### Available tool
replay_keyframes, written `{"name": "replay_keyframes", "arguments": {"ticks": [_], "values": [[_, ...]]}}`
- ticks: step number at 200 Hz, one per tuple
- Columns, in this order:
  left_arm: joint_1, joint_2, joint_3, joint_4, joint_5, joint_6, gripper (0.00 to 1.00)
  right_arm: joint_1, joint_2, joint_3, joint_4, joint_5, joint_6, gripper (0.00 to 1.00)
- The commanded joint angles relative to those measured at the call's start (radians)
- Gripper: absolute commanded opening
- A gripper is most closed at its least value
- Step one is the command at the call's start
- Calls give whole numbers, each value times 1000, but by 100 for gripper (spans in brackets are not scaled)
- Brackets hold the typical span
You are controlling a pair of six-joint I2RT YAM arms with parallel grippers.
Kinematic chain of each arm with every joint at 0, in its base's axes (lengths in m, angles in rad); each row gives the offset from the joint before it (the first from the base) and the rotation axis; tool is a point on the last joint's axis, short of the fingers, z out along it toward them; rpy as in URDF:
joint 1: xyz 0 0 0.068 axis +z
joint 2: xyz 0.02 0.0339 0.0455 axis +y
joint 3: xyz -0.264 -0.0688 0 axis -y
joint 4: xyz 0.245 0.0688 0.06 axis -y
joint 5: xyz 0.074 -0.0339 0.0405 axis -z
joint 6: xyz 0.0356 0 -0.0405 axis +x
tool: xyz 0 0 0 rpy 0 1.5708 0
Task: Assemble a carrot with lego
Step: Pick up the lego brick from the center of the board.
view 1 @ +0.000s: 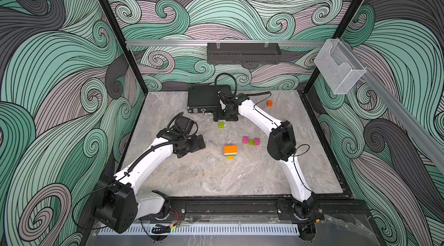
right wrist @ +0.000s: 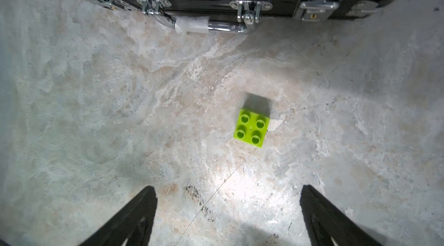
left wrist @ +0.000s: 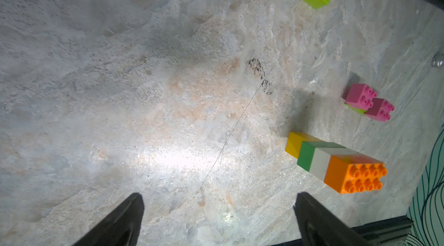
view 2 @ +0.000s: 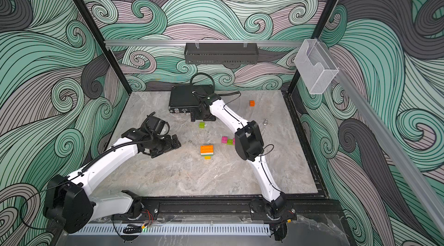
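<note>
Carrot [view 1: 230,152] stack is standing upright on marbled slab [view 1: 192,175]: smooth yellow tip, green, white, studded orange block. 2 pink cubes [view 1: 245,139] are sitting nearby on a lime brick [view 1: 251,142]. Left gripper [left wrist: 218,195] and right gripper [right wrist: 227,187] are gaping, empty; right is facing a 4-stud lime square [right wrist: 251,128].

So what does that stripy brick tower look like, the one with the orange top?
The brick tower is four shiny plastic bricks pressed together: a small yellow one at the bottom, then dark green, white, and a wide orange one with eight studs facing up. It stands upright near the table's middle, widening upward. Nothing touches it except the table.
</note>
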Motion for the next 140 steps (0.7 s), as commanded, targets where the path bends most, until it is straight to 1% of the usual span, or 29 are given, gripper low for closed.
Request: {"name": "replay_keyframes", "arguments": {"ticks": [1, 31, 79, 123, 133, 140], "values": [[27, 5, 8, -6, 35, 31, 99, 17, 78, 129, -154, 91, -4, 85], [52, 13, -6, -17, 55, 35, 99, 18, 143, 169, -158, 117, 24, 80], [77, 16, -27, -9, 66, 43, 99, 20, 224, 224, -156, 142, 40, 77], [90, 24, -36, -6, 72, 41, 99, 20, 254, 243, -136, 163, 55, 71], [91, 24, -39, -3, 74, 40, 99, 20, 257, 244, -130, 165, 60, 69], [91, 25, -42, -1, 74, 40, 98, 20, 262, 244, -127, 163, 64, 65]]}}
